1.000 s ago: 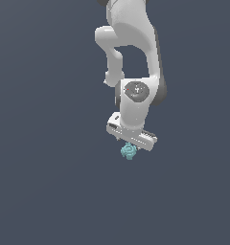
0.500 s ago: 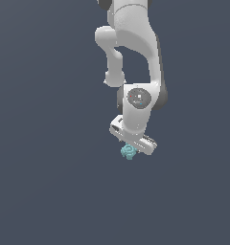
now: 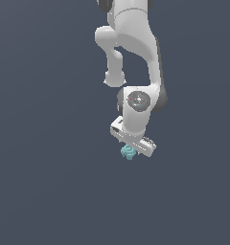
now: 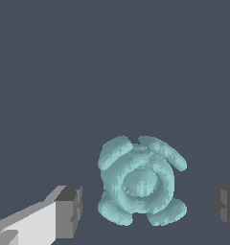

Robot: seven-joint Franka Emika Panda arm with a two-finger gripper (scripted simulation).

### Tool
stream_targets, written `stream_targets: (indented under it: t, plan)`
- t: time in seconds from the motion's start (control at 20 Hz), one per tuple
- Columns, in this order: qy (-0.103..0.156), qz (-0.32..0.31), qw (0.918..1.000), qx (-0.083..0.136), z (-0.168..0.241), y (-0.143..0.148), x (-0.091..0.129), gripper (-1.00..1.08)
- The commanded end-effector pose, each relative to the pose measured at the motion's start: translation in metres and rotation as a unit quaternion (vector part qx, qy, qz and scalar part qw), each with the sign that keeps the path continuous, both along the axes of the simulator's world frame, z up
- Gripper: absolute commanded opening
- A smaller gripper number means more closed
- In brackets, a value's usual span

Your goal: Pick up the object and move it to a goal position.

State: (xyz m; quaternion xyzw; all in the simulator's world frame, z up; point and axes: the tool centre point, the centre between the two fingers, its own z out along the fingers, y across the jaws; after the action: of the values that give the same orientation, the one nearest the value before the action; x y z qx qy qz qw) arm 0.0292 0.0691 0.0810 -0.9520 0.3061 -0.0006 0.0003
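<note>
The object [image 3: 128,152] is a small teal-cyan knobbly lump with rounded bumps, lying on the dark grey floor just under the white hand. In the wrist view the object [image 4: 141,181] sits between the two dark fingertips, with a gap on each side. My gripper [image 3: 132,151] is open and straddles the lump without touching it. One finger [image 4: 69,211] shows with its white body, while the other finger [image 4: 226,205] is cut off by the picture's edge. In the exterior view the fingers are hidden behind the hand.
The white arm [image 3: 133,52] rises from the hand towards the top of the exterior view. The floor [image 3: 50,182] is plain dark grey all around, with no other object or goal marker showing.
The wrist and hand have come down a little over the lump. The lump has stayed in the same place.
</note>
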Motion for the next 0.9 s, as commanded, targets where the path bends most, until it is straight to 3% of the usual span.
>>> stream_targets:
  t: [0.0,0.5,0.55,0.85]
  plan:
    - [0.001,0.0,1.0,0.0,-0.011,0.0,-0.001,1.0]
    - [0.001,-0.002,1.0,0.0,-0.042,0.0,0.0,1.0]
    - [0.001,-0.002,1.0,0.0,-0.042,0.0,0.0,-1.0]
    - [0.001,-0.002,1.0,0.0,-0.042,0.0,0.0,-1.0]
